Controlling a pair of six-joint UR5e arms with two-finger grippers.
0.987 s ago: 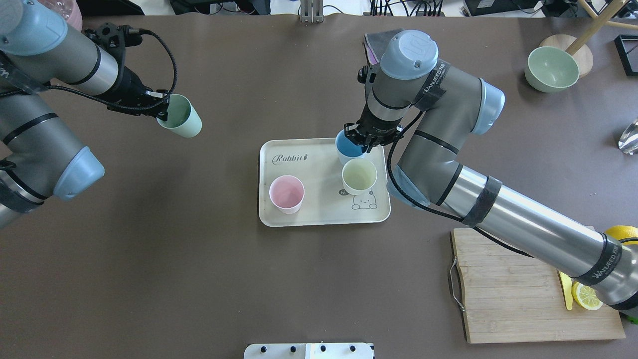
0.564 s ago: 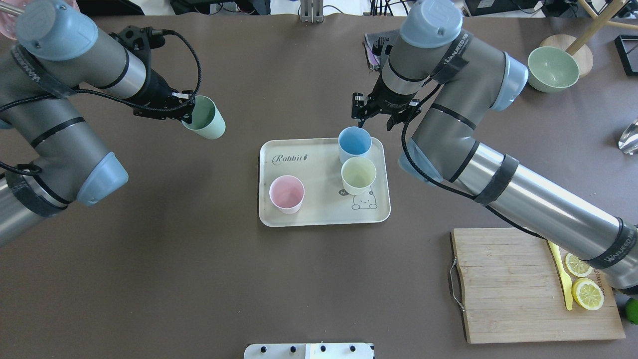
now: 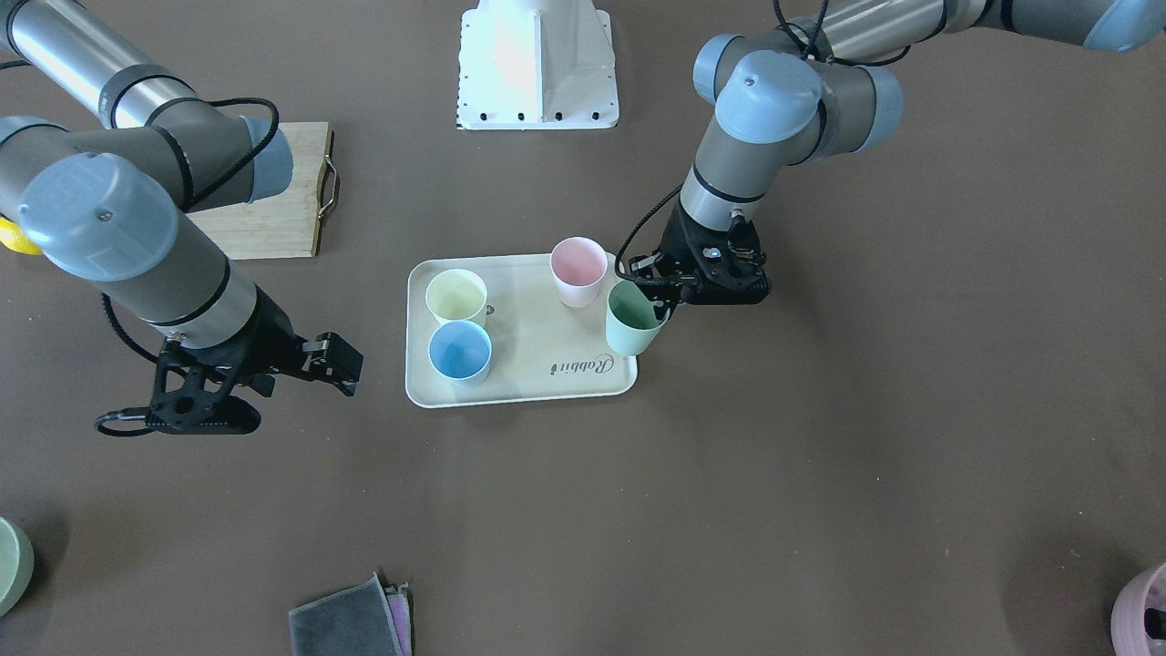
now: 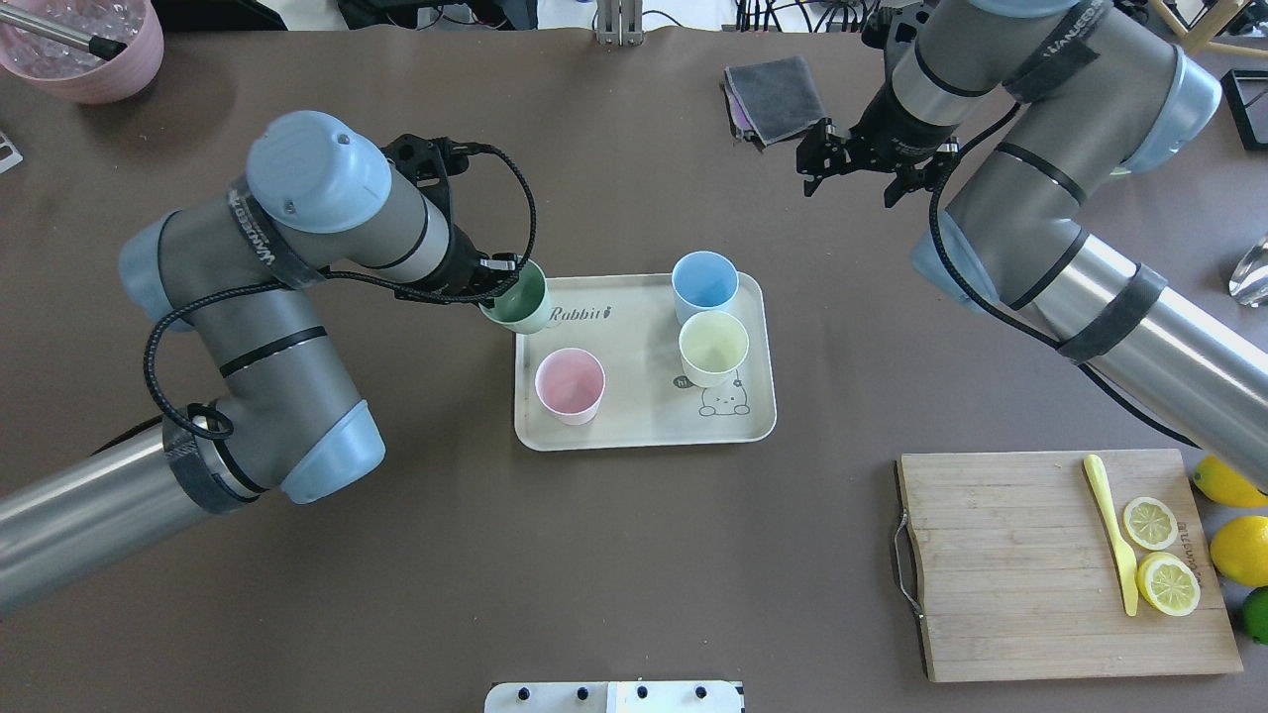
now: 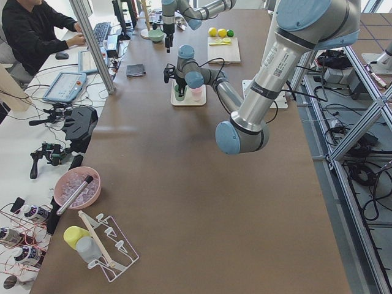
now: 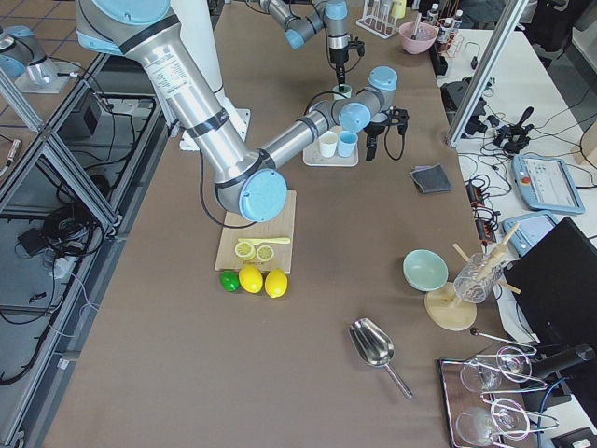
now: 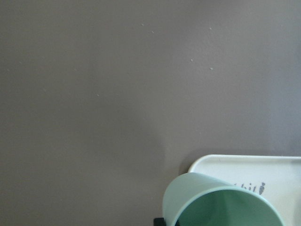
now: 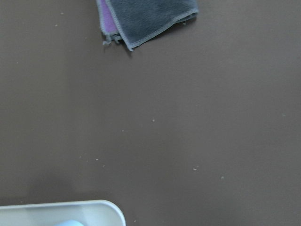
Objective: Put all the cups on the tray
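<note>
The cream tray with "Rabbit" script holds the light blue cup, pale yellow cup and light pink cup, all upright. My left gripper is shut on the rim of the mint green cup and holds it tilted at the tray's far left corner. I cannot tell whether the cup touches the tray. In the front view the green cup is beside the pink cup. My right gripper is open and empty, raised beyond the tray's far right.
A folded grey cloth lies at the back near my right gripper. A wooden cutting board with lemon slices and a yellow knife is at the front right. A mauve pot stands at the back left corner.
My left arm has carried the green cup rightward to the tray's far left corner. My right gripper has let go of the blue cup and drawn back and to the right.
</note>
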